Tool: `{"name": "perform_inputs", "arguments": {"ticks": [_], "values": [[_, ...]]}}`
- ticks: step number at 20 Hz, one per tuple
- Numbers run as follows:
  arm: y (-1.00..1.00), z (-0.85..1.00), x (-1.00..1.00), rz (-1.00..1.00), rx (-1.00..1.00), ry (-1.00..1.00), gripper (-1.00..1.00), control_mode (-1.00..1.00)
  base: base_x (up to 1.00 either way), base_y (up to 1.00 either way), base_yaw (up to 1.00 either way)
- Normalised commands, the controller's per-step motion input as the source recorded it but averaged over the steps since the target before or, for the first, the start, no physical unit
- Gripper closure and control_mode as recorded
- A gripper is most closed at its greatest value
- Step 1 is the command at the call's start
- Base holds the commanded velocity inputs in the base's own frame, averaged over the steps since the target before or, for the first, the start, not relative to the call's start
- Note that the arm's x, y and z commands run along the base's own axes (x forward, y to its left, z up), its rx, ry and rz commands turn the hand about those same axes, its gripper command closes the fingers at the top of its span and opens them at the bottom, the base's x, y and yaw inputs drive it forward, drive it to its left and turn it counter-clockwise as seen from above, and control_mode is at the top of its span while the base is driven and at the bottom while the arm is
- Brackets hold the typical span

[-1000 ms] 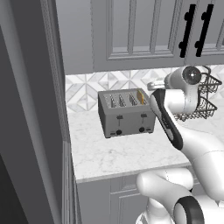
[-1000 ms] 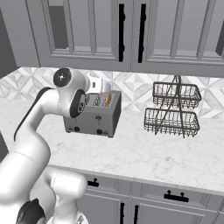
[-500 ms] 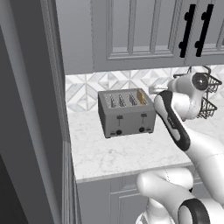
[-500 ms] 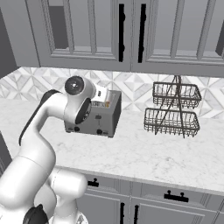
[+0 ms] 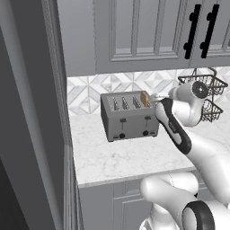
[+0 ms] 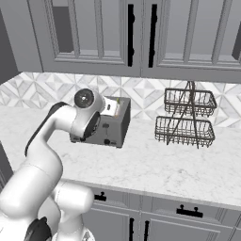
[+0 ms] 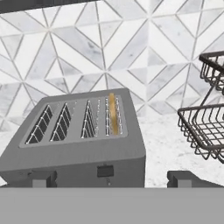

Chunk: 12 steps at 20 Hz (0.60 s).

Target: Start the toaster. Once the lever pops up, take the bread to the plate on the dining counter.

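Four slots ran across the top of the toaster (image 7: pixel 83 144), and the bread (image 7: pixel 113 113) stood in the one nearest the wire basket (image 7: pixel 205 127). My gripper (image 7: pixel 109 178) was open wide and held nothing. It hung just above the toaster's right end. The toaster sat on the counter (image 5: pixel 130 155) by the tiled wall (image 7: pixel 109 48).
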Motion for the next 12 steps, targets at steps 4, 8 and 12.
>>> {"name": "perform_inputs", "arguments": {"ticks": [4, 8, 12], "values": [[0.00, -0.27, 0.40, 0.00, 0.00, 0.08, -1.00, -1.00, 0.00, 0.00, 0.00], [0.00, -0.30, 0.51, 0.00, 0.00, 0.14, -1.00, -1.00, 0.00, 0.00, 0.00], [0.00, -0.33, 0.47, 0.00, 0.00, 0.07, -1.00, -1.00, 0.00, 0.00, 0.00]]}}
